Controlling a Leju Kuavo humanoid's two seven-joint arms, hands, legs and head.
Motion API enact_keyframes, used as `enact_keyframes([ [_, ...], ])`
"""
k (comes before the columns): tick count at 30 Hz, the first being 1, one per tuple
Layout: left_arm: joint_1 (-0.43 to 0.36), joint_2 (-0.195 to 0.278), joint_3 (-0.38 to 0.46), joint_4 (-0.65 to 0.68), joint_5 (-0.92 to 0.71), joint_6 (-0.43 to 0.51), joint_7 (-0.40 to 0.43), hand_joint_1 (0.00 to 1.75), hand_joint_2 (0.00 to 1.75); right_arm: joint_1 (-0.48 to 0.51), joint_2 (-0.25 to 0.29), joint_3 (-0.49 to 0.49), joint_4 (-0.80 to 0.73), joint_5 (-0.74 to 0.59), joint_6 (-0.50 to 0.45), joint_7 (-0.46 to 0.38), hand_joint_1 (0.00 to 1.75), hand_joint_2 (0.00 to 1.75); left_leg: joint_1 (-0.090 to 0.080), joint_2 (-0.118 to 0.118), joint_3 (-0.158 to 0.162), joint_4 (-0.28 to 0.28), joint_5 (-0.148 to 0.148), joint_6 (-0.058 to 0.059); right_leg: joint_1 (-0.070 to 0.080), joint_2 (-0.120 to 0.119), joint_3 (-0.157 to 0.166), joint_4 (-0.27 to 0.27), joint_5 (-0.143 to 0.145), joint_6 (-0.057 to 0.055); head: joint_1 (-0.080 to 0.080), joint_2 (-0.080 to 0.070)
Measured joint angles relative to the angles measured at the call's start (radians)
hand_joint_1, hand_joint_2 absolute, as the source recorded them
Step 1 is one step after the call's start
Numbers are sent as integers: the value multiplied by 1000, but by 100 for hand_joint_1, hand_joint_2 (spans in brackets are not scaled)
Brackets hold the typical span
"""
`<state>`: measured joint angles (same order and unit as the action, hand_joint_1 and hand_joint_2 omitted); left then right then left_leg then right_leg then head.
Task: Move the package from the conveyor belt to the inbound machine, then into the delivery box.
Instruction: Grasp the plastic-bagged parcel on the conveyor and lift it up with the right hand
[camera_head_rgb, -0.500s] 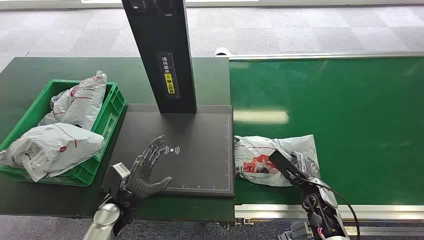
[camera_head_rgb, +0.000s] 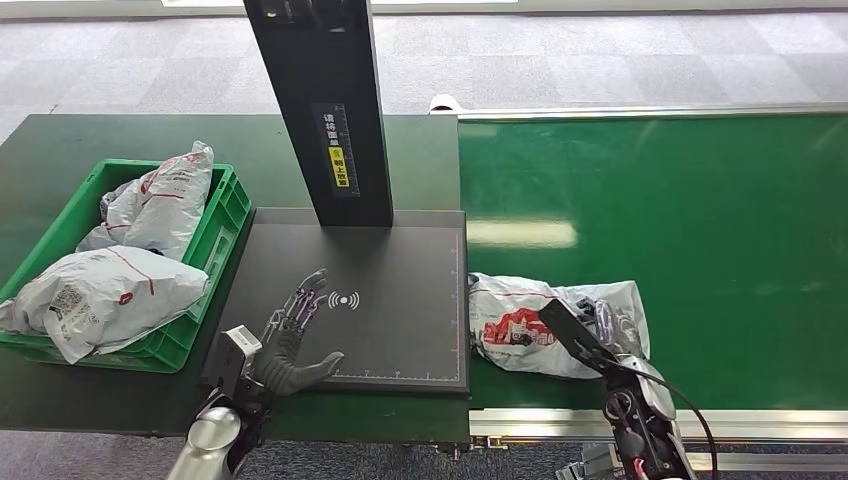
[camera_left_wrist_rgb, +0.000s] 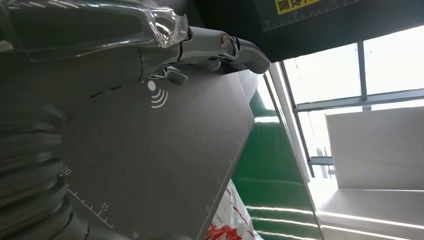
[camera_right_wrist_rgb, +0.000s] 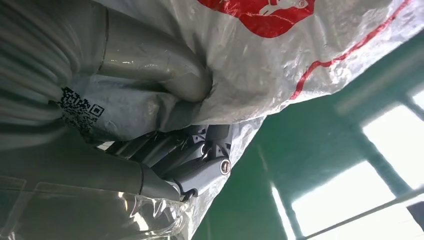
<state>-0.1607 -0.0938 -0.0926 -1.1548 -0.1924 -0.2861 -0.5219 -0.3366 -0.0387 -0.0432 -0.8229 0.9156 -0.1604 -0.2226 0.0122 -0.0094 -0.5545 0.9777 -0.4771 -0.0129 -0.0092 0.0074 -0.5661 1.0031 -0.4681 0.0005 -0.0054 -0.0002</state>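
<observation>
Right hand (camera_head_rgb: 590, 340) gripping the white package (camera_head_rgb: 520, 325), which has shifted slightly right on the conveyor belt (camera_head_rgb: 700, 220); transfer not yet begun. Left hand (camera_head_rgb: 295, 340) stays spread, empty.

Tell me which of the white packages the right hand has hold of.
The package lying on the green conveyor belt, beside the scanner plate; the right hand grips it. The other two packages sit in the green crate, untouched.
</observation>
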Motion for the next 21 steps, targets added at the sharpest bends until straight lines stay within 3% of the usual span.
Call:
enact_keyframes([
  [3,1,0,3,-2,-1,6,-5,0,175,19,7,-1,-49,-1,-62,-45,175,175,0,0,0,0,0,0,0,0,0,0,0,0,0,0],
  [11,1,-5,14,-17,6,26,-19,0,175,129,48,-34,-352,-15,-379,-186,175,175,0,0,0,0,0,0,0,0,-1,0,0,0,0,0],
  [18,-9,-11,14,-16,12,35,-21,0,175,191,77,-52,-538,-33,-464,-242,175,175,0,0,0,0,0,0,0,0,-1,0,0,0,0,0],
  [21,-16,-13,14,-15,14,42,-22,0,175,204,93,-66,-589,-54,-516,-305,175,175,0,0,0,0,0,0,0,0,-1,0,0,0,0,0],
])
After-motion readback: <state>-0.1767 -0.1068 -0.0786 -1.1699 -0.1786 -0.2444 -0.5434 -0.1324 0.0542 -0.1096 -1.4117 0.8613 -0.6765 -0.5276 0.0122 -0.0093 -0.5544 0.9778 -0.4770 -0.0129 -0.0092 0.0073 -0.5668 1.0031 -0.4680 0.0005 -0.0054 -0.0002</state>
